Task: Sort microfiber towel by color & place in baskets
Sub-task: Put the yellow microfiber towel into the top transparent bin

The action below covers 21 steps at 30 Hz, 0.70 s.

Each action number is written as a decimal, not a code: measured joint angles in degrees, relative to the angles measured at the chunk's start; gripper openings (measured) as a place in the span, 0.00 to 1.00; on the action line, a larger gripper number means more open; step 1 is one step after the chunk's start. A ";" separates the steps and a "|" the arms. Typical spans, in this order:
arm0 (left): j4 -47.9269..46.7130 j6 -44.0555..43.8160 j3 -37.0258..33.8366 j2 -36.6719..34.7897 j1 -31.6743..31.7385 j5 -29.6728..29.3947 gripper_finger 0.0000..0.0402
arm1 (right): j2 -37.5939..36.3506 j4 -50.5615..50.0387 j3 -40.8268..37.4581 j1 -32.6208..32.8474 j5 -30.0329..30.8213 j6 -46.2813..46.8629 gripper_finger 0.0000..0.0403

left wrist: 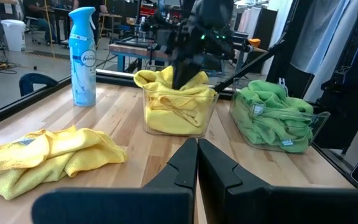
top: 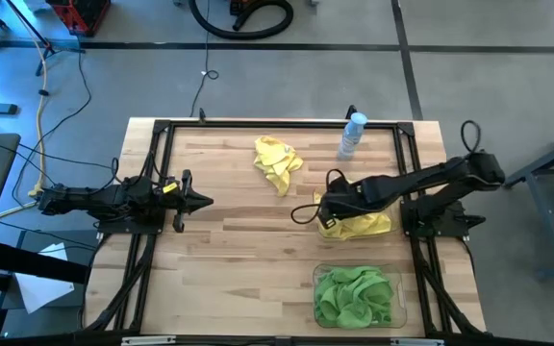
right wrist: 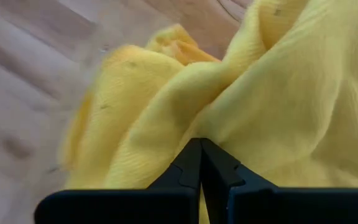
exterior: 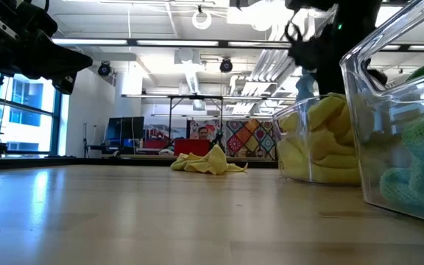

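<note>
Yellow microfiber towel (top: 278, 162) is lying loose at the desk's (top: 239, 250) twelve o'clock. Right gripper (top: 323, 213), fingers together, is pressing into the yellow-filled basket (top: 378, 228); left gripper (top: 203, 202), fingers together, is waiting at nine o'clock.

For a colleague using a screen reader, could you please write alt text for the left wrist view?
Two clear baskets stand side by side on a wooden table, one holding yellow towels with the right gripper dipping into it, the other holding green towels. A loose yellow towel lies near a spray bottle, beyond the shut left gripper.
</note>
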 joint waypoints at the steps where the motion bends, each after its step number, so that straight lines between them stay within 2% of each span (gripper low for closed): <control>1: 0.00 0.00 0.02 0.00 0.00 0.00 0.00 | -1.05 0.06 0.16 0.52 -0.02 0.54 0.00; 6: -0.02 0.00 0.02 0.00 0.01 0.00 0.00 | -2.48 -0.47 0.24 2.02 0.13 3.06 0.00; 15: 0.00 0.00 0.02 0.00 -0.01 0.00 0.00 | 5.80 2.22 -4.30 0.09 0.34 3.03 0.00; 21: 0.00 0.00 0.02 0.00 -0.01 0.00 0.00 | 6.58 2.76 -4.64 -0.68 3.54 1.32 0.00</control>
